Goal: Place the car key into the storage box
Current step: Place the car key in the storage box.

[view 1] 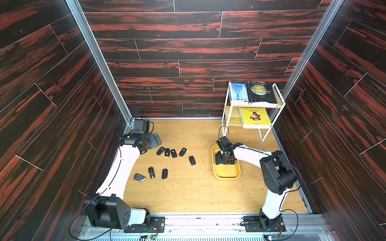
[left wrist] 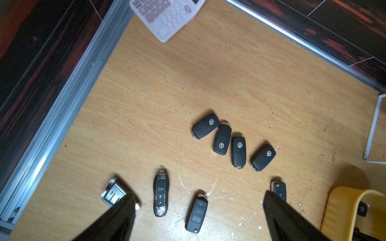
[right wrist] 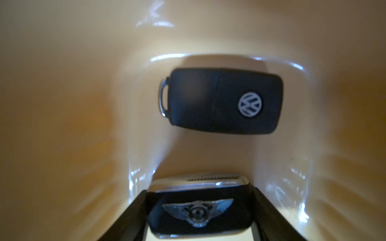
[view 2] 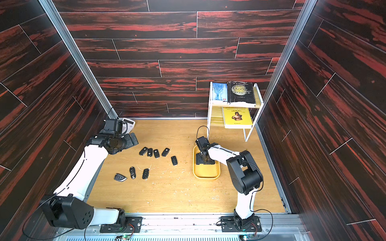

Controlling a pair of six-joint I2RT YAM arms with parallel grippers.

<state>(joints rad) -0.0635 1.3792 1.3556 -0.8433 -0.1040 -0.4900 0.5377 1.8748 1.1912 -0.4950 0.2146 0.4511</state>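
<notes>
In both top views, eight black key fobs (view 1: pixel 173 153) (view 2: pixel 156 153) lie on the left half of the light wooden tabletop (view 1: pixel 188 194). Five are towards the far edge and three are nearer the left edge. One shallow yellow plastic storage box (view 1: pixel 226 177) (view 2: pixel 206 176) sits right of centre, well apart from them. The right gripper (view 1: pixel 221 161) reaches down into its far half. One white wire shelf rack (view 1: pixel 253 108) stands in the far-right corner and carries three books. One pale calculator (view 2: pixel 129 124) lies in the far-left corner, near the left gripper (view 1: pixel 154 140).

In the left wrist view, the left gripper (left wrist: pixel 198 195) is spread wide and holds nothing. All eight fobs show; four bear a round badge and two are partly behind the fingers. A ninth fob (left wrist: pixel 362 208) lies inside the box.

In the right wrist view, two keys are inside the box (right wrist: pixel 62 104). A round-badged black fob (right wrist: pixel 221 101) lies flat on the floor. The black car key with a winged silver badge (right wrist: pixel 198 210) sits clamped between the right gripper's (right wrist: pixel 199 194) partly closed fingers. Whether it touches the floor, I cannot tell.
</notes>
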